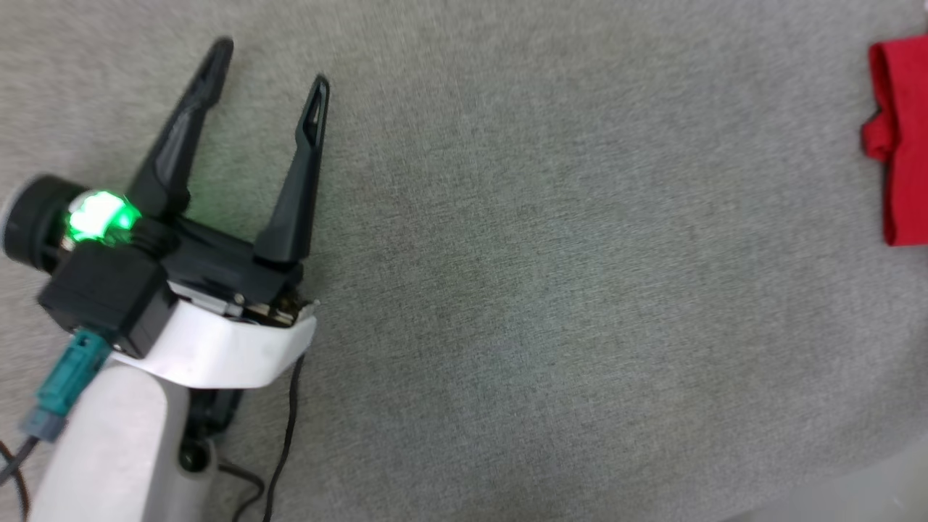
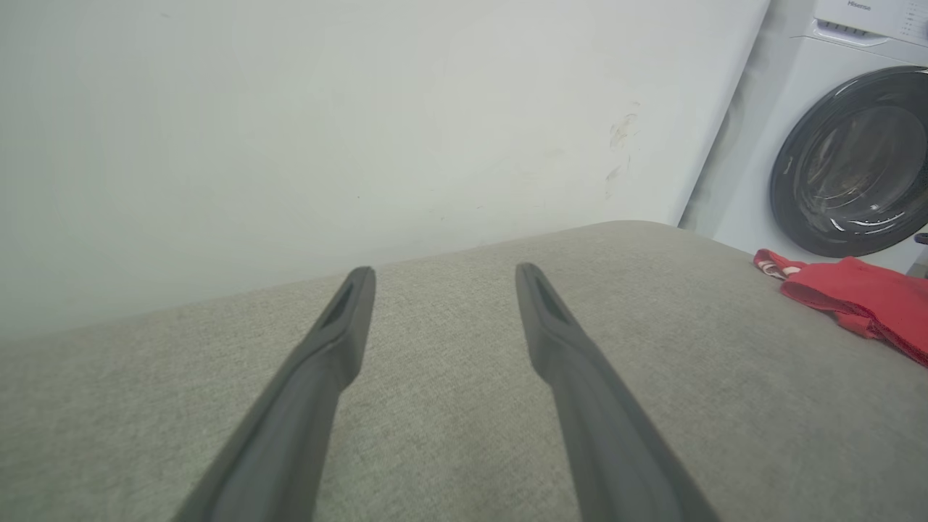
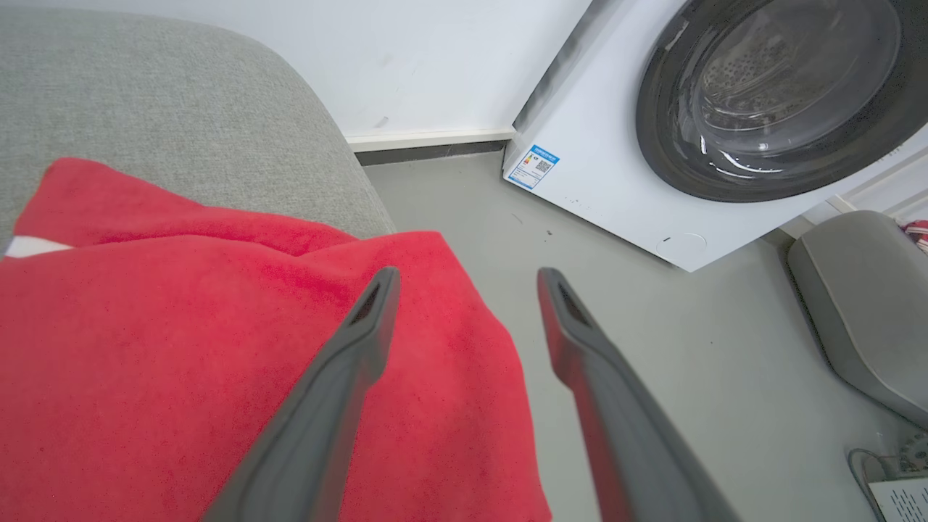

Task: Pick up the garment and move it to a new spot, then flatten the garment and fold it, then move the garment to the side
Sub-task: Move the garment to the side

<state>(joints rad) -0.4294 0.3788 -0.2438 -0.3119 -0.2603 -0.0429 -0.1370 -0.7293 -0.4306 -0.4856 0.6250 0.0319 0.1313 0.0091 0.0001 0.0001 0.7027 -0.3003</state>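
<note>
The garment (image 1: 902,145) is a red folded cloth lying at the far right edge of the grey cushioned surface (image 1: 544,290). From the left wrist it appears as a red heap (image 2: 855,301) at the surface's right end. In the right wrist view the garment (image 3: 181,348) lies folded just below the fingers, draping over the surface's edge. My right gripper (image 3: 464,279) stands open above that edge, with nothing between its fingers. My left gripper (image 1: 272,65) is open over bare fabric at the left, far from the garment, and empty (image 2: 444,272).
A white washing machine (image 3: 725,109) with a dark round door stands on the floor past the surface's right end. A grey padded object (image 3: 863,304) lies on the floor beside it. A pale wall (image 2: 326,130) runs behind the surface.
</note>
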